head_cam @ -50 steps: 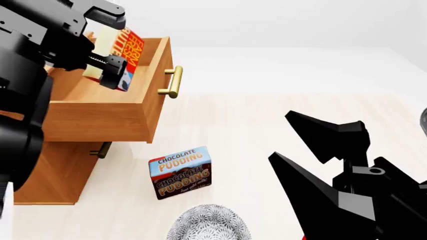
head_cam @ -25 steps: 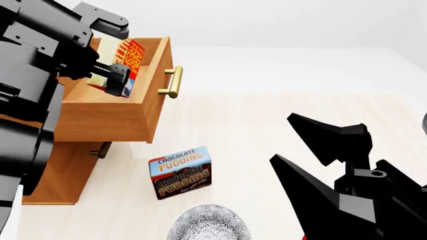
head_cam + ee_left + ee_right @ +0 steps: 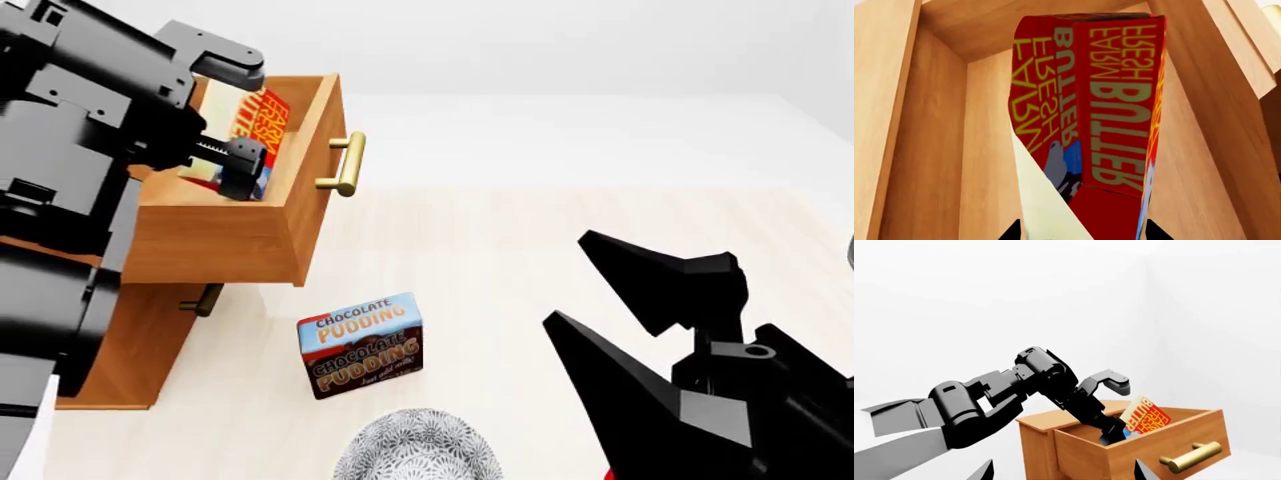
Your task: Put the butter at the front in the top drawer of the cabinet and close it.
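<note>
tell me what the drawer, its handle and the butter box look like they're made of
The drawer looks like light-brown wood with a matte finish and faint grain streaks. Its handle looks like polished brass: a golden bar with a soft sheen. The butter box looks like printed cardboard, red with yellow lettering and crisp folded edges, though a render leaves this open.

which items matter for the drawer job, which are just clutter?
Job: butter, held in left pincer inside the open top drawer of the cabinet.
Clutter: chocolate pudding box; speckled round thing, partly out of view.
</note>
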`<state>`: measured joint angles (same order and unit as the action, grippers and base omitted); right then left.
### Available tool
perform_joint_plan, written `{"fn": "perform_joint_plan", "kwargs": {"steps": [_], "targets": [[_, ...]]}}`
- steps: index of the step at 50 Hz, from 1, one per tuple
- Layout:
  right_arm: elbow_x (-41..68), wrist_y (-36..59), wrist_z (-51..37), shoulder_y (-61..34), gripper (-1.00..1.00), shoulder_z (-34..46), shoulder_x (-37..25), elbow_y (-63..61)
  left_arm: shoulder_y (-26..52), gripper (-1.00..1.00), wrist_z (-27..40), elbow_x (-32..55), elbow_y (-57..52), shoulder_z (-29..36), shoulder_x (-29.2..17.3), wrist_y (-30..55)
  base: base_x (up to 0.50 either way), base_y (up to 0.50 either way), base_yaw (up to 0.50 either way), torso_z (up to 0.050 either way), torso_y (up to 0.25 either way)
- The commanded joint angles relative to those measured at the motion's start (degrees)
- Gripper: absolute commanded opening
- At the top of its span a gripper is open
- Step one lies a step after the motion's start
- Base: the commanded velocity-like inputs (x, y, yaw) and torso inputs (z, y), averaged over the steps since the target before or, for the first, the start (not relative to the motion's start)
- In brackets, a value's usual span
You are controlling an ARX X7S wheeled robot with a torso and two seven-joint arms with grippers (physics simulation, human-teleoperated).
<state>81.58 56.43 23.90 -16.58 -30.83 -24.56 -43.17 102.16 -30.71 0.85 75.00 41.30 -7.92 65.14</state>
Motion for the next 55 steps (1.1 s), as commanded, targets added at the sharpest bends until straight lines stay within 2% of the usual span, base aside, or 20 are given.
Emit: {"fn": "perform_joint_plan", "kwargs": {"steps": [1,17,18,55], "targets": [[-0.3,-0.4,0.3,0.7,1.00,-0.2,-0.2,0.1,-0.1,-1.00,1.6,-0.8,0.0,-0.6,0.4,-0.5,0.00,0.00,0.00,0.000,0.000],[0.0,-0.7,-0.3,0.6,1.00,0.3,-0.6,-0.1,-0.3,-1.00,1.3,-0.8,0.0,-0.5,0.3,-0.7,0.00,0.00,0.00,0.000,0.000],[0.0,-0.8,-0.4,0.5,1.00,0.4,-0.6,-0.1,-0.3,1.00,1.1,-0.8,0.0,-0.5,0.3,-0.7,0.00,0.00,0.00,0.000,0.000],[0.3,-1.5,-0.8,-0.2,1.00,1.9,-1.4,0.2,2.7,1.00,1.3,-0.6,0.0,-1.9,-0.1,-1.9,0.00,0.00,0.00,0.000,0.000]]}}
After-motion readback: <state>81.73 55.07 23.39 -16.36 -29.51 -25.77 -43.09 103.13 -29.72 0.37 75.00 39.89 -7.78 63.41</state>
